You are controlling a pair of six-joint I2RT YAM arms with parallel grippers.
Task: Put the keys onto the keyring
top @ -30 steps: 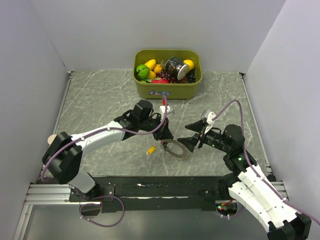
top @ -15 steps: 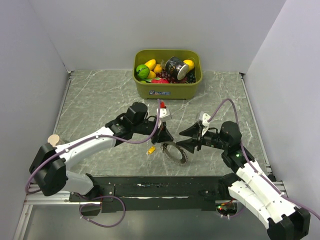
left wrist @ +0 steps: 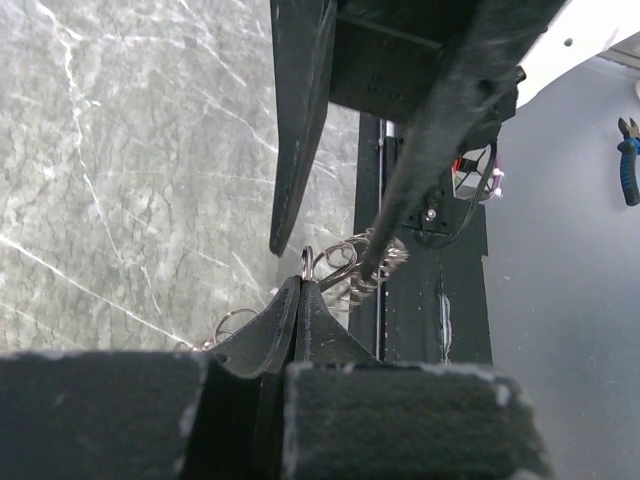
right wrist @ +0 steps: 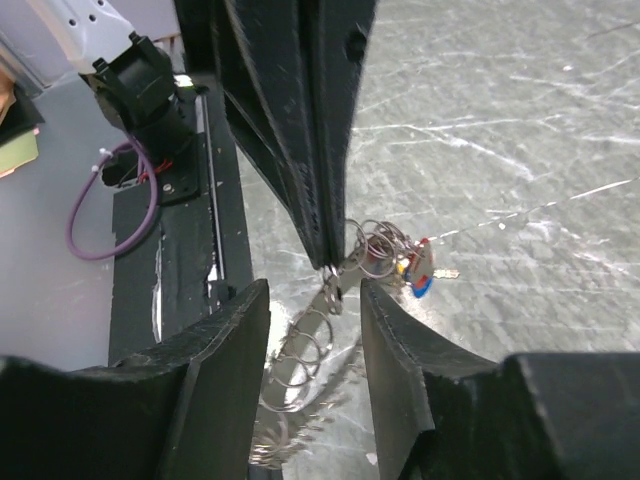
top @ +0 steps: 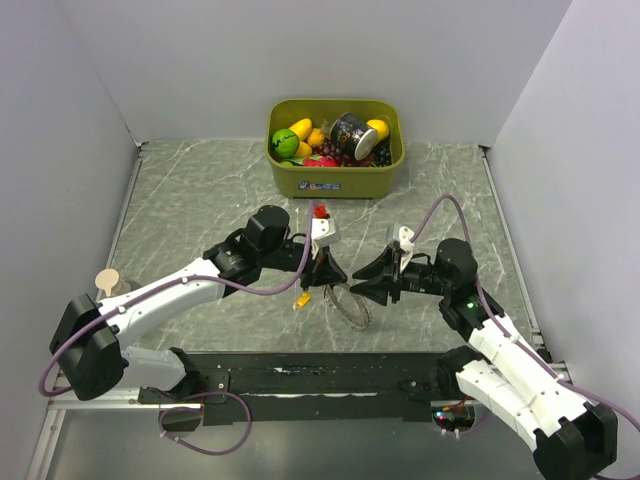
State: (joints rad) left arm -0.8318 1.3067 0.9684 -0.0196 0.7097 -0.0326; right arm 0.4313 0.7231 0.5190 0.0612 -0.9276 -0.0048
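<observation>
The keyring (top: 351,303), a grey coiled metal ring, hangs tilted above the table between my two grippers. My left gripper (top: 326,272) is shut on one small loop of it at the top; in the left wrist view its jaws (left wrist: 302,286) are closed, with the coil (left wrist: 372,262) just past the tips. In the right wrist view the coil (right wrist: 303,358) hangs from those closed tips. My right gripper (top: 374,279) is open, and its fingers (right wrist: 232,335) stand either side of the coil without touching it. Keys with red, blue and yellow tags (right wrist: 419,270) lie just behind; they also show in the top view (top: 299,298).
An olive bin (top: 335,184) with toy fruit and a can stands at the back centre. A black rail (top: 300,375) runs along the near edge. A round wooden piece (top: 107,281) sits at the left by my left arm. Blue-handled pliers (left wrist: 628,160) lie off the table.
The keyring has been lifted a little, still hanging tilted from my left gripper. My left arm has swung leftward. My right gripper has moved left, closer around the ring.
</observation>
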